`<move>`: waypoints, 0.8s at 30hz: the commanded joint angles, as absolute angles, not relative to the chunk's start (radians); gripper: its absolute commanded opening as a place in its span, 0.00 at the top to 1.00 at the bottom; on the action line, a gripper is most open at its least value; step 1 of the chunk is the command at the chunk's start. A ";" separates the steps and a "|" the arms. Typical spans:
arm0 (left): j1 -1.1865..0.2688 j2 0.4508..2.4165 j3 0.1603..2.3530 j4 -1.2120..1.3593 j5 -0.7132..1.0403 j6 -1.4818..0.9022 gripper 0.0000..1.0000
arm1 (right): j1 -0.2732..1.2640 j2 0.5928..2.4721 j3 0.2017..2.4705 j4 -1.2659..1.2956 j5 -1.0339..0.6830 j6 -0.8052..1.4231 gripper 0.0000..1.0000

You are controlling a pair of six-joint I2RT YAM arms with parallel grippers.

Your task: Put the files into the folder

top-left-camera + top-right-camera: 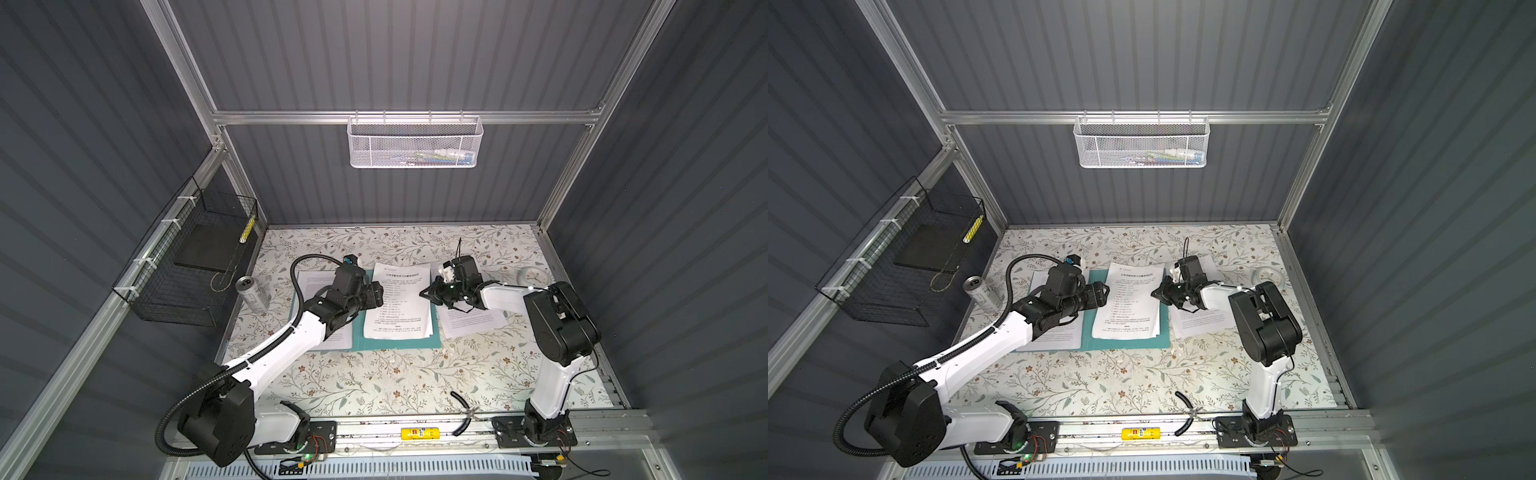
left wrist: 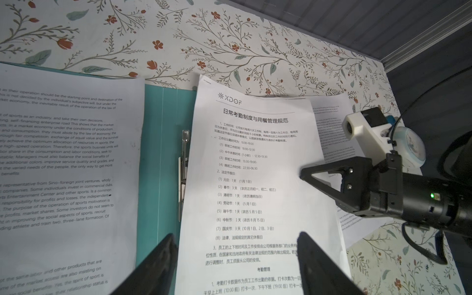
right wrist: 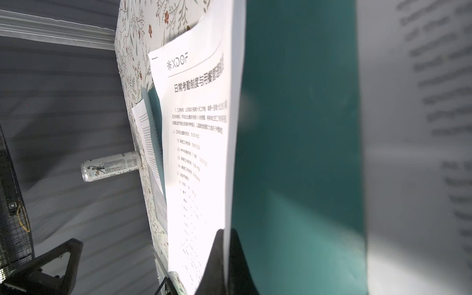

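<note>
The teal folder point(image 1: 399, 343) point(image 1: 1125, 343) lies open on the floral table, its metal clip point(image 2: 184, 163) along the spine. A stack of files point(image 1: 397, 307) point(image 2: 255, 178) with a Chinese heading rests on its right cover. One sheet point(image 1: 311, 282) lies on the left cover. Another sheet point(image 1: 473, 322) lies on the table under the right arm. My right gripper point(image 1: 424, 293) point(image 3: 224, 232) is shut on the right edge of the files, which is lifted off the cover. My left gripper point(image 1: 380, 293) point(image 2: 236, 237) hovers open over the stack's left part, near the spine.
A drinks can point(image 1: 253, 293) stands left of the folder and a small clock point(image 1: 530, 275) lies at the far right. A black wire basket point(image 1: 187, 266) hangs on the left wall and a white mesh basket point(image 1: 415, 143) on the back rail.
</note>
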State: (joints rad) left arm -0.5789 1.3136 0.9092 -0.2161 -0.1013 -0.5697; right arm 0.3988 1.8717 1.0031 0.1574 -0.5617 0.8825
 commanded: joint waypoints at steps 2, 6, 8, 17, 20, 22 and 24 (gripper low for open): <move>-0.570 1.322 0.898 -0.210 -0.089 -0.588 0.25 | 0.387 1.845 0.970 0.149 -0.516 0.837 1.00; -0.571 1.327 0.905 -0.216 -0.087 -0.586 0.25 | 0.385 1.847 0.931 0.199 -0.505 0.863 1.00; -0.571 1.331 0.911 -0.218 -0.082 -0.584 0.25 | 0.385 1.846 0.919 0.212 -0.494 0.871 1.00; -0.571 1.353 0.907 -0.212 -0.062 -0.587 0.25 | 0.383 1.848 0.905 0.249 -0.496 0.871 1.00; -0.571 1.356 0.910 -0.209 -0.060 -0.586 0.25 | 0.388 1.874 0.933 0.252 -0.531 0.853 1.00; -0.570 1.356 0.912 -0.211 -0.061 -0.584 0.25 | 0.397 1.886 0.958 0.225 -0.532 0.828 1.00; -0.571 1.357 0.913 -0.211 -0.062 -0.580 0.25 | 0.402 1.897 0.980 0.205 -0.538 0.810 1.00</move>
